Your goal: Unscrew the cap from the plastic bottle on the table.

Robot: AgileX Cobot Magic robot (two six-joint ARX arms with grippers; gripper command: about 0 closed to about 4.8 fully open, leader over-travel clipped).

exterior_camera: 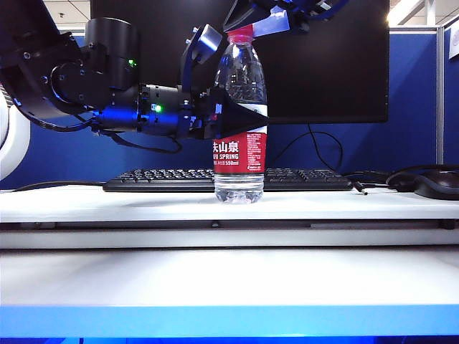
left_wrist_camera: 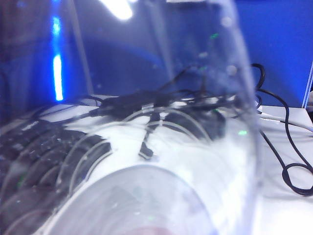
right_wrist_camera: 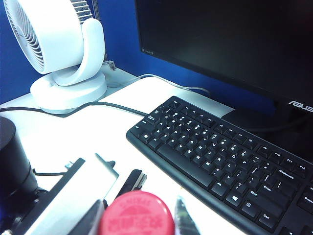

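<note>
While the plastic bottle (exterior_camera: 239, 122) stood upright near the middle of the white table (exterior_camera: 107, 203), just in front of a black keyboard (exterior_camera: 158, 179), the left gripper (exterior_camera: 228, 107) reached in level from the left and clamped the bottle's body just above the red label, jaws pressed on either side of it. Left wrist view was filled with the clear ribbed bottle wall (left_wrist_camera: 161, 161), cables blurred behind. The right gripper (exterior_camera: 259, 27) came down from the top right onto the red cap (exterior_camera: 239, 33); in the right wrist view its fingers (right_wrist_camera: 186, 218) sat either side of the cap (right_wrist_camera: 136, 214), contact unclear, so cannot tell if pinching. Dark monitor (exterior_camera: 323, 64) stood behind; white fan (right_wrist_camera: 58, 49) far left.
</note>
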